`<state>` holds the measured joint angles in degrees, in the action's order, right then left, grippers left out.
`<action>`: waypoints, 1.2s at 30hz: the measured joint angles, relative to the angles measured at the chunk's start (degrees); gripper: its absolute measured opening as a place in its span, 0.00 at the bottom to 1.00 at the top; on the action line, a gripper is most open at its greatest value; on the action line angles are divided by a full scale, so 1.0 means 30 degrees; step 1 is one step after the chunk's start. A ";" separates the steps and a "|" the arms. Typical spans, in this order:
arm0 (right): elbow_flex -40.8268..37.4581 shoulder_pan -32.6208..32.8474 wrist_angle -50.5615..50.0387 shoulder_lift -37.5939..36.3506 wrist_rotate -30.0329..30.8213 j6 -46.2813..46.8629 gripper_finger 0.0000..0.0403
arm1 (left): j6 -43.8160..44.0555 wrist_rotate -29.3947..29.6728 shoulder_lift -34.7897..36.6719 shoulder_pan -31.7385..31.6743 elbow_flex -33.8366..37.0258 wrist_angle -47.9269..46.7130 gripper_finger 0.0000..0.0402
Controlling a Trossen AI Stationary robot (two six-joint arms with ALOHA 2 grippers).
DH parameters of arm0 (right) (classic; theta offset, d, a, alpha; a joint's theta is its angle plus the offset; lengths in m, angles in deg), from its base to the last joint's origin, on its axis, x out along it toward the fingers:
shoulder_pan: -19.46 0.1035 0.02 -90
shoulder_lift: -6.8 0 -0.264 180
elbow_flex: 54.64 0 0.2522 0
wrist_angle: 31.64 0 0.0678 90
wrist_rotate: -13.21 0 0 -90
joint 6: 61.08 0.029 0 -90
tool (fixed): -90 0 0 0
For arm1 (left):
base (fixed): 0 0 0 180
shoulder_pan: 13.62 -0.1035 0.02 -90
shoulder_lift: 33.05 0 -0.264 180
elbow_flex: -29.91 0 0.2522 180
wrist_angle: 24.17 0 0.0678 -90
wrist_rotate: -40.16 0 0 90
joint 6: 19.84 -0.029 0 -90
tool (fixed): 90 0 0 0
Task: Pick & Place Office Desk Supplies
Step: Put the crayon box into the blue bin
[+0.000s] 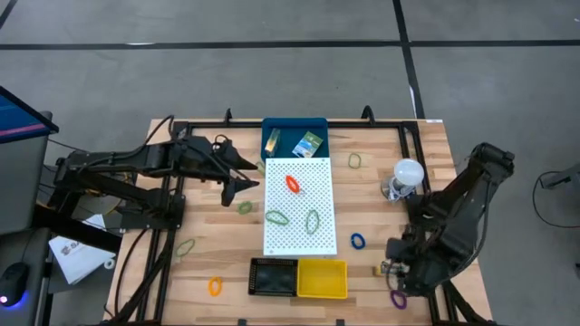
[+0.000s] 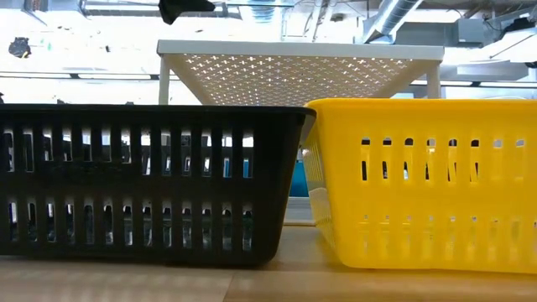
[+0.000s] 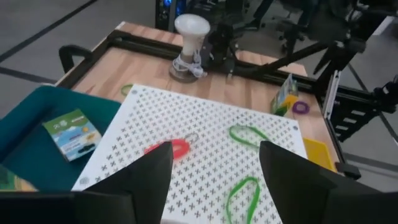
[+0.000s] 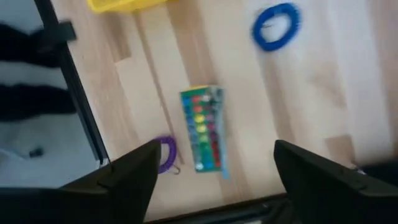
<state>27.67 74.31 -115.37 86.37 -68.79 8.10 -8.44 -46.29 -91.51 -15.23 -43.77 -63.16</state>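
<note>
While the left gripper (image 1: pixel 237 177) hovers spread at the white perforated board's (image 1: pixel 300 226) left edge near a red loop (image 1: pixel 293 183), the right gripper (image 1: pixel 396 270) hangs spread at the table's near right over what looks like a printed packet (image 4: pixel 204 128), between a purple loop (image 4: pixel 165 153) and a blue loop (image 4: pixel 276 25).

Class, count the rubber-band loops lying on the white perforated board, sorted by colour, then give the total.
Red thin rubber-band loop: 1
Green thin rubber-band loops: 2
Total on the white perforated board: 3
</note>
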 joint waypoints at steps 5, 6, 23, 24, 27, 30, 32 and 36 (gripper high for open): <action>-0.0475 0.0006 0.0486 0.1584 -0.1641 -0.1211 0.84 | 0.0002 -0.0001 0.0289 0.0000 -0.0007 0.0313 0.57; -0.0488 0.0024 0.0531 0.1781 -0.1672 -0.1237 0.85 | 0.0004 -0.0004 0.0295 0.0000 -0.0029 0.0462 0.58; -0.2816 -0.0751 0.3485 0.4960 -0.1228 -0.1934 0.81 | 0.0028 -0.0063 0.0353 0.0000 -0.0015 0.0336 0.57; -0.2922 -0.0819 0.3551 0.5030 -0.1226 -0.1933 0.79 | 0.0154 -0.0162 0.0353 0.0000 -0.0015 0.0340 0.57; -0.3277 -0.0981 0.3741 0.5139 -0.1347 -0.1911 0.70 | 0.0350 -0.0329 0.0353 0.0000 -0.0015 0.0330 0.57; -0.3696 -0.1183 0.4271 0.5124 -0.1922 -0.1912 0.59 | 0.0357 -0.0336 0.0353 0.0000 -0.0015 0.0303 0.56; -0.3854 -0.1236 0.4596 0.5095 -0.2364 -0.2013 0.48 | 0.0364 -0.0336 0.0353 0.0000 -0.0015 0.0275 0.55; -0.3868 -0.1666 0.4757 0.5022 -0.2712 -0.2462 0.24 | 0.0364 -0.0336 0.0404 0.0000 -0.0015 0.0263 0.52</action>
<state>16.07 69.31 -101.10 101.43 -76.93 0.71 -7.35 -47.30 -90.30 -15.23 -43.81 -62.37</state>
